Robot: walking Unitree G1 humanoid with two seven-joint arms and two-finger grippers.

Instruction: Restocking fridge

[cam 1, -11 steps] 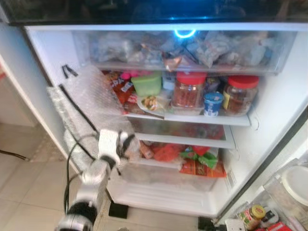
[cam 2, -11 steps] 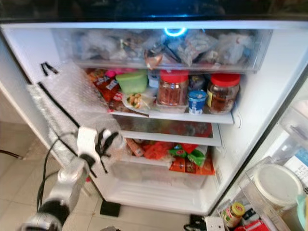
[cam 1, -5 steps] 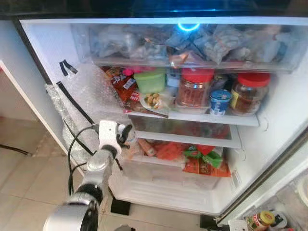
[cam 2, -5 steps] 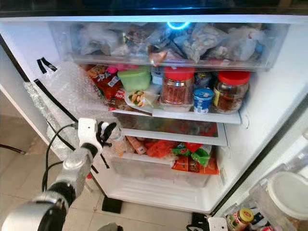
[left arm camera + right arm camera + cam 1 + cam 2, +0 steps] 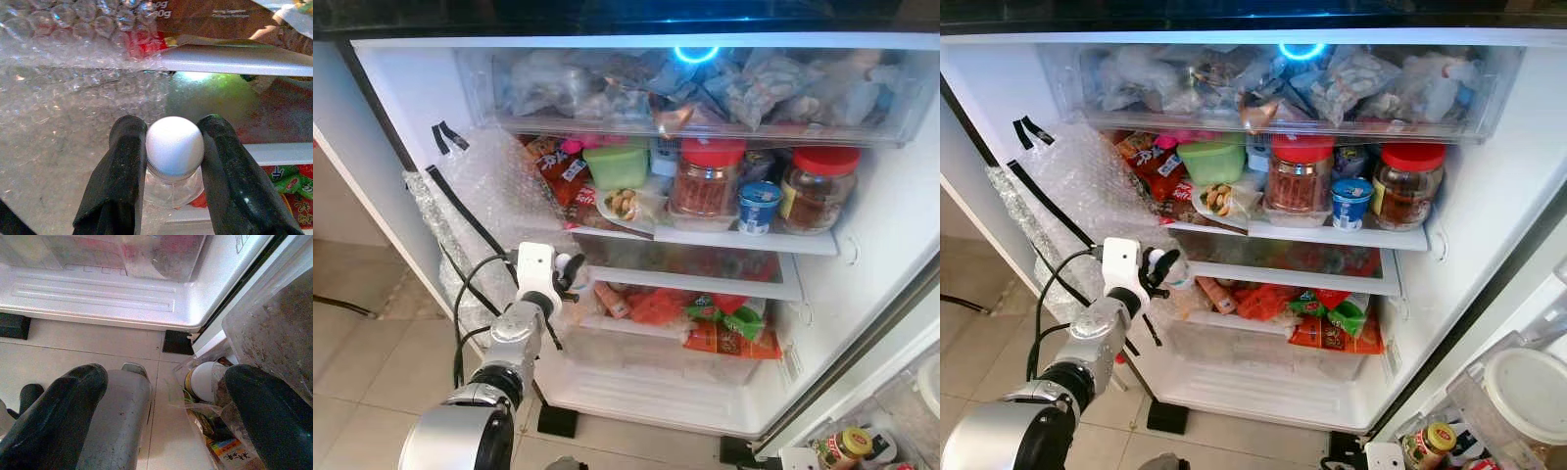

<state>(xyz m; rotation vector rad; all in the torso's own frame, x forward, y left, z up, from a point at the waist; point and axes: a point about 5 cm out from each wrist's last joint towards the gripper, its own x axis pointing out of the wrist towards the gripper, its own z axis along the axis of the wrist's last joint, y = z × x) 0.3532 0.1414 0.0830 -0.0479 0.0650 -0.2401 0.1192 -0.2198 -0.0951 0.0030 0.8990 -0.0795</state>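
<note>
- The left claw (image 5: 570, 277) pinches a small clear bottle with a white cap (image 5: 174, 145), its two black fingers (image 5: 124, 166) pressed against either side of the cap.
- Compared with a second ago, the claw and bottle have shifted slightly at about the same height, just beside the bubble wrap (image 5: 489, 196) lining the left wall.
- The head camera has also shifted, so part of that change is only apparent.
- Judging from this, the bottle is about to go onto the lower shelf with the red and green bags; the release is not yet done.
- The right claw (image 5: 161, 426) hangs spread wide over the tiled floor (image 5: 73, 357) below the fridge.
</note>
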